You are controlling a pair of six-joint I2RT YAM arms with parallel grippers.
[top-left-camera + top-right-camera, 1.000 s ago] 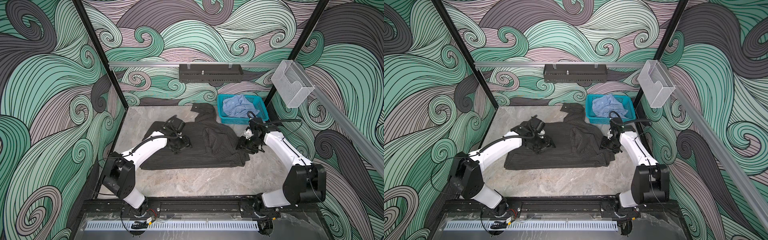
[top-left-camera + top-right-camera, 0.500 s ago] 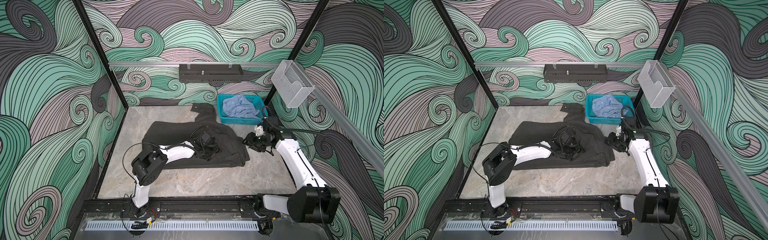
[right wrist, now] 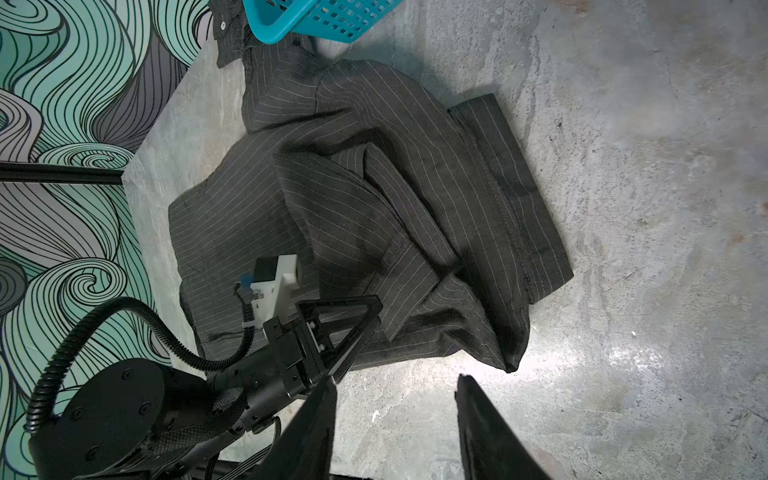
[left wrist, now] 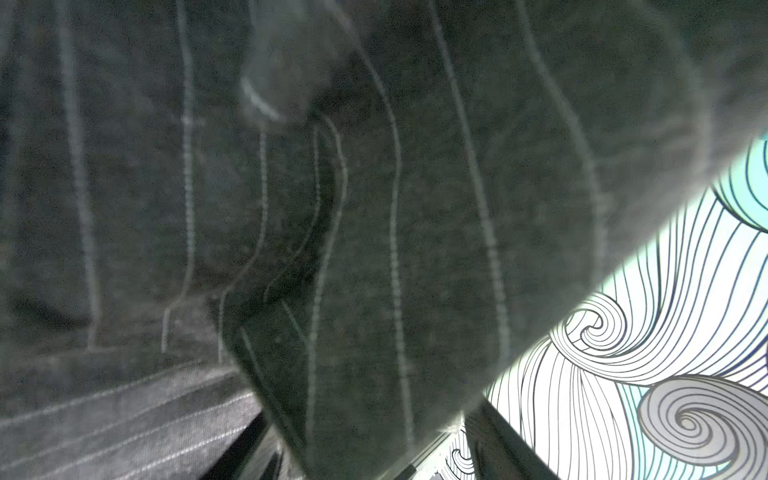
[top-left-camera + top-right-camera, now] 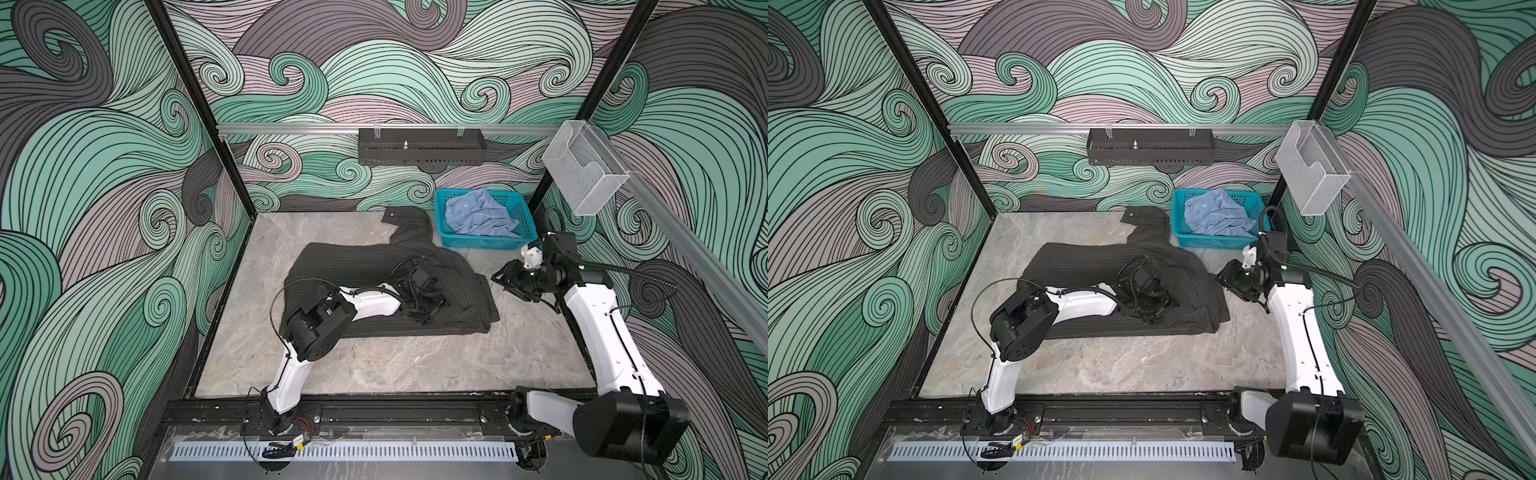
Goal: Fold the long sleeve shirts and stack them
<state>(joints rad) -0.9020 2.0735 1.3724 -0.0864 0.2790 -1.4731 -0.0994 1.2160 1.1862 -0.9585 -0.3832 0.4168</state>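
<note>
The dark charcoal pinstriped shirt (image 5: pixel 365 262) (image 5: pixel 1092 262) lies spread and partly folded on the marble table, one sleeve reaching back beside the basket. My left gripper (image 5: pixel 430 309) (image 5: pixel 1152 309) (image 3: pixel 353 332) rests low on its right half. In the left wrist view the shirt (image 4: pixel 415 208) fills the picture and a fold lies across my left gripper (image 4: pixel 372 415), whose fingers stand wide apart. My right gripper (image 5: pixel 505 280) (image 5: pixel 1227 280) (image 3: pixel 395 380) is open and empty over bare table, just right of the shirt (image 3: pixel 415 166). The light blue shirt (image 5: pixel 478 216) (image 5: pixel 1219 216) lies crumpled in the basket.
The teal mesh basket (image 5: pixel 482 243) (image 5: pixel 1212 242) (image 3: pixel 316 20) stands at the back right, against the charcoal sleeve. A black shelf (image 5: pixel 419 147) hangs on the back wall and a white wire mesh holder (image 5: pixel 584 174) on the right rail. Bare table (image 5: pixel 395 361) stretches in front of the shirt.
My left gripper has moved right across the charcoal shirt, from its left part to its right half. My right gripper has drawn back from the shirt's right edge to the bare table.
</note>
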